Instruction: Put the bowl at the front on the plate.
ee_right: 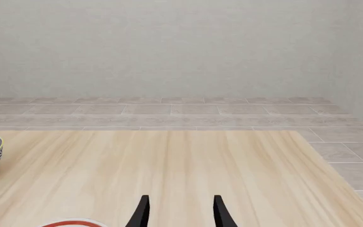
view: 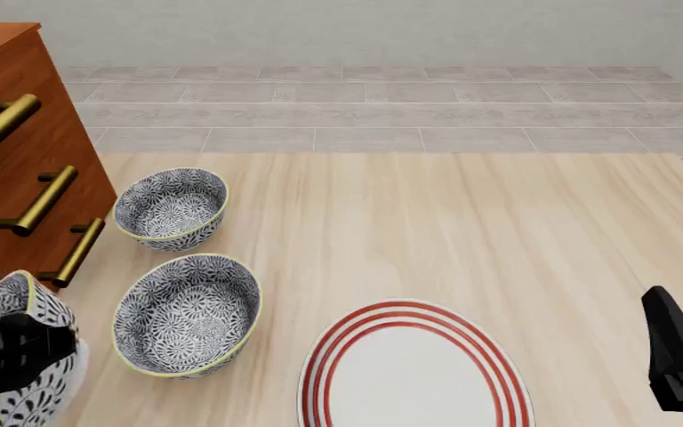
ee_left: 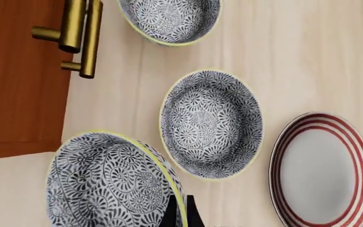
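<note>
The bowl (ee_left: pixel 109 182), white with a dense dark floral pattern and a yellow-green rim, is tilted on its side at the lower left of the front view (view: pixel 28 351). My left gripper (ee_left: pixel 181 210) is shut on its rim, one dark finger on each side of the wall. The plate (view: pixel 407 378), flat and white with red rings, lies to the bowl's right near the front edge, and also shows in the left wrist view (ee_left: pixel 323 170). My right gripper (ee_right: pixel 180 213) is open and holds nothing, at the front right of the table (view: pixel 679 365).
Two similar patterned bowls stand upright on the wooden table, one in the middle (view: pixel 188 316) and one further back (view: pixel 172 207). A brown drawer cabinet (view: pixel 15 160) with brass handles (view: pixel 43 200) stands along the left side. A tiled floor lies beyond the table.
</note>
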You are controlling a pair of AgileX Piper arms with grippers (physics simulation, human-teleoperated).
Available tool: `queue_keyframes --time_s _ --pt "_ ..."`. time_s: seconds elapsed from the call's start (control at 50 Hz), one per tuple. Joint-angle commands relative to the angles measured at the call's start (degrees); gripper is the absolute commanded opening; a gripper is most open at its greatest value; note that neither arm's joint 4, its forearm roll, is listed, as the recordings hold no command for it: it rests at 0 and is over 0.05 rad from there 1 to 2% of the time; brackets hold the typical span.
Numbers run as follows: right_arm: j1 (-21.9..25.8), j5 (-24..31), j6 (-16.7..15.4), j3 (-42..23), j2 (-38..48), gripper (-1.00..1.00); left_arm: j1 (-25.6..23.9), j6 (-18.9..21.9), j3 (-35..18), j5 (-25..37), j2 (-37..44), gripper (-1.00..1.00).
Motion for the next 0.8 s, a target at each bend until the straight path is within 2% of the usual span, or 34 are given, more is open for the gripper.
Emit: queue_keyframes --time_s 0.02,0.42,0.52,0.64,0.74,0.8 --pt "-0.01 -0.15 0.01 0.13 0.00 1.00 -3.29 0.58 -5.42 2.38 0.54 -1.00" --pt "0.00 -0.16 0.00 0.13 0.00 1.00 -8.39 4.10 -11.42 5.73 2.07 -1.00" --pt "0.00 -0.16 0.01 0.13 0.00 1.00 -8.18 6.46 -12.17 6.19 2.45 -1.00" --pt "-0.01 -0.16 0.00 0.13 0.00 1.00 -9.16 8.34 -15.66 7.73 3.70 -1.00" --pt "0.00 -0.15 0.01 0.13 0.00 1.00 -11.43 9.50 -16.53 7.83 4.32 -1.00" --pt "0.00 -0.15 0.00 0.13 0.00 1.00 -13.00 11.55 -17.48 7.82 5.14 -1.00"
